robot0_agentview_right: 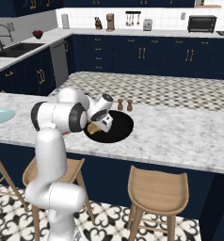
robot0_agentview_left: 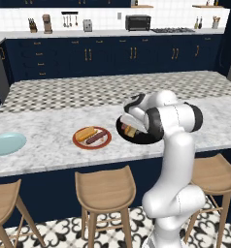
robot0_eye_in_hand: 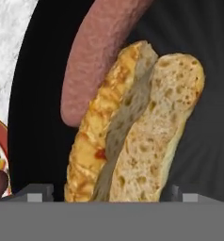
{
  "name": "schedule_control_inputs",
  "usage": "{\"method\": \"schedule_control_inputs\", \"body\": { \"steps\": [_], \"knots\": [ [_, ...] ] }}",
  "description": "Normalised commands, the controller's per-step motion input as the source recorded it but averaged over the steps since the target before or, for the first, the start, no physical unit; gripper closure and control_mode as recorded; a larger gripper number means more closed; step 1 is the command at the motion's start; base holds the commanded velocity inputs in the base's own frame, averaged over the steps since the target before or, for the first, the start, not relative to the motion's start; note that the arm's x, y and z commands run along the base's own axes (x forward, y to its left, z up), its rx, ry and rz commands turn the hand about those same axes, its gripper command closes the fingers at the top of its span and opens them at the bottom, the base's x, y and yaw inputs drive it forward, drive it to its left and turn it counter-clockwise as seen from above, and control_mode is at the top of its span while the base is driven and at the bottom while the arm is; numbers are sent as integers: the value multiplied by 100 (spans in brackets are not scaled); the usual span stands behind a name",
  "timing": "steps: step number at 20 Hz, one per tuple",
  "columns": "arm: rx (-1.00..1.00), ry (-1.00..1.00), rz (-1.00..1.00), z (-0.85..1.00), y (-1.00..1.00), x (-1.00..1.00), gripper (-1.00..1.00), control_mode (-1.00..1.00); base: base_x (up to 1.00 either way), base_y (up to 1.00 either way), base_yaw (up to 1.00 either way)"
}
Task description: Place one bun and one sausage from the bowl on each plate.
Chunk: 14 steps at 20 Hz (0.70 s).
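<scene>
Jaws spread wide, the gripper [robot0_eye_in_hand: 106,192] hangs low over the black bowl [robot0_eye_in_hand: 43,94], one fingertip [robot0_eye_in_hand: 36,192] on each side of the split bun [robot0_eye_in_hand: 137,136] directly beneath. A sausage [robot0_eye_in_hand: 97,56] lies just beyond, against the bun. To the gripper's left, the red-rimmed plate [robot0_agentview_left: 91,138] already carries its pair; farther left, the blue plate [robot0_agentview_left: 7,143] waits bare. Likely next: descend slightly and close squarely on the bun.

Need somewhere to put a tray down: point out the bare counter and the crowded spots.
Free: marble between the light blue plate and the red-rimmed plate, and right of the black bowl. Crowded: the bowl, where the open tool straddles the bun.
</scene>
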Motion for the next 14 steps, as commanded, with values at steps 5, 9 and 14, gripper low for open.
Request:
{"method": "schedule_control_inputs", "body": {
  "steps": [5, 9, 14],
  "knots": [
    [0, 11, -6, -40, 21, 31, -100, -100, 0, 0, 0],
    [0, 13, -16, -45, 0, 14, -100, -100, 0, 0, 0],
    [-1, 3, -12, -28, 0, -10, 100, -100, 0, 0, 0]
  ]
}}
